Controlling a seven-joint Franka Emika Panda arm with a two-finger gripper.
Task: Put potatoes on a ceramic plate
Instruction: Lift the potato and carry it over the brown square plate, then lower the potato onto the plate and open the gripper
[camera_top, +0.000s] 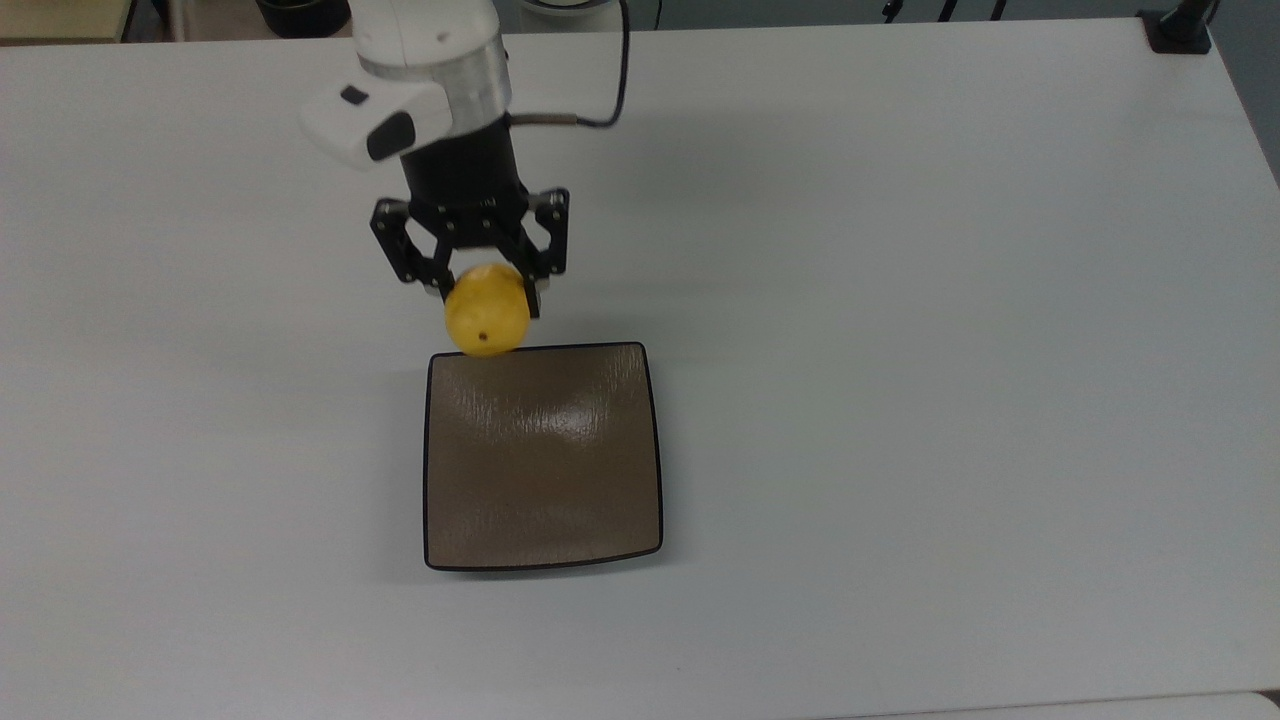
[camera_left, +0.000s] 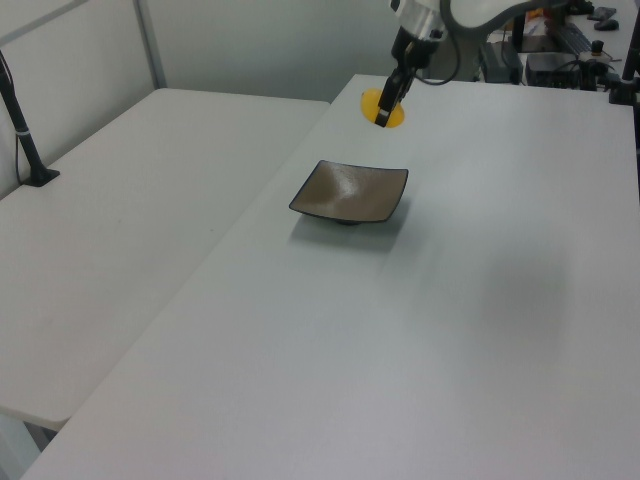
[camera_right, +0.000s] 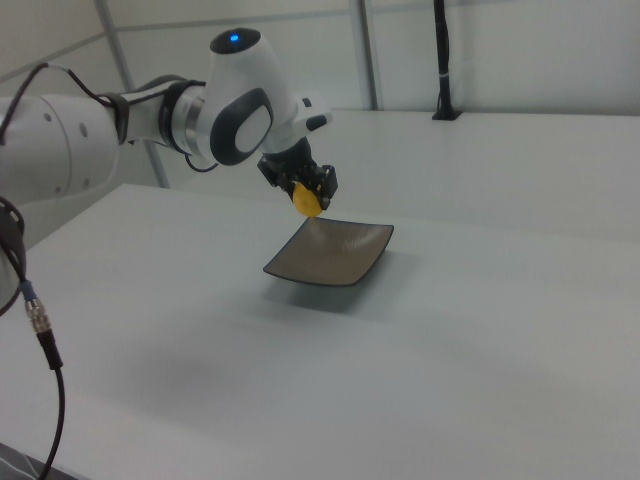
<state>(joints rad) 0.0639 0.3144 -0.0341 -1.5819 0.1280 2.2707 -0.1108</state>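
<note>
While the gripper (camera_top: 484, 290) clamps the potato (camera_top: 486, 311), it hangs above the plate's (camera_top: 541, 455) upper-left rim, frame center.

White table (camera_top: 900, 300), second white table (camera_left: 120, 220) beside it, black clamped pole (camera_left: 22, 130).

The plate (camera_top: 543, 470) has a glossy, faintly streaked brown glaze with a bright sheen. The potato (camera_top: 486, 312) looks smooth-skinned. The table (camera_top: 900, 300) is matt white, and the arm's shell (camera_right: 240, 100) is shiny white plastic.
</note>
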